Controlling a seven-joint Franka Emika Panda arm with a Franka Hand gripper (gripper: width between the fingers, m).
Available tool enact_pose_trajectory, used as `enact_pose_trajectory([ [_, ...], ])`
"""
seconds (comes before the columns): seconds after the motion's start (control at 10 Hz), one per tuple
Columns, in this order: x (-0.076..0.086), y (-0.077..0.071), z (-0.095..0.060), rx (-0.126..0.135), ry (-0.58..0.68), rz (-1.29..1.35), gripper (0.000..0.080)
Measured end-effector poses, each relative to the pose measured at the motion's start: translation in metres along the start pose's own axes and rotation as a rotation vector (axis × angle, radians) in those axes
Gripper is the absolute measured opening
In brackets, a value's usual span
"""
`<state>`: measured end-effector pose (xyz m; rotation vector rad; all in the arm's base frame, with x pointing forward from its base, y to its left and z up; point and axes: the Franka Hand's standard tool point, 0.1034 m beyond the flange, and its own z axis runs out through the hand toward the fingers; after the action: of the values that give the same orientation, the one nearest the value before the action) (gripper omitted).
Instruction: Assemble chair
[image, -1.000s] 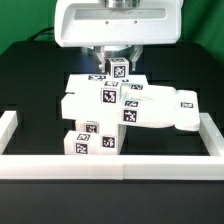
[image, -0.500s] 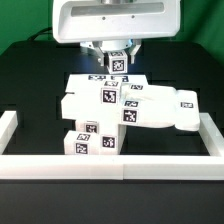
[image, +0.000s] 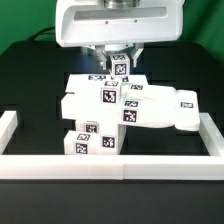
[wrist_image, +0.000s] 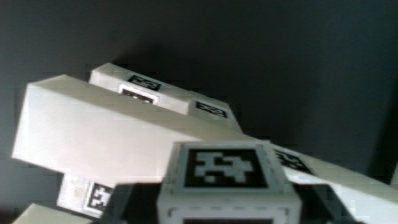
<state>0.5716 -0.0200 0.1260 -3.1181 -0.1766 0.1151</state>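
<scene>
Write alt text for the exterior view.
The robot's tool grips a small white tagged block above a cluster of white chair parts on a black table. A low white border wall runs along the front and sides.

White tagged chair (image: 118, 112) parts sat stacked mid-tabletop (image: 30, 70), part-assembled; one small tagged block (image: 119, 66) stood raised above the pile's back.

A robotics lab test cell: black tabletop (image: 30, 90) fenced by a low white border wall (image: 110, 165), glossy white robot arm (image: 115, 25) at upper centre of the frame, matte-white chair parts (image: 105, 105) covered in black-and-white marker tags.
</scene>
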Motion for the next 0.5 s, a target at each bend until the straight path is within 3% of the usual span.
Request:
enact_pose_trajectory([
  [0.5,0.0068,0.0012,0.0013,-0.012,0.015,-0.008,0.0284],
])
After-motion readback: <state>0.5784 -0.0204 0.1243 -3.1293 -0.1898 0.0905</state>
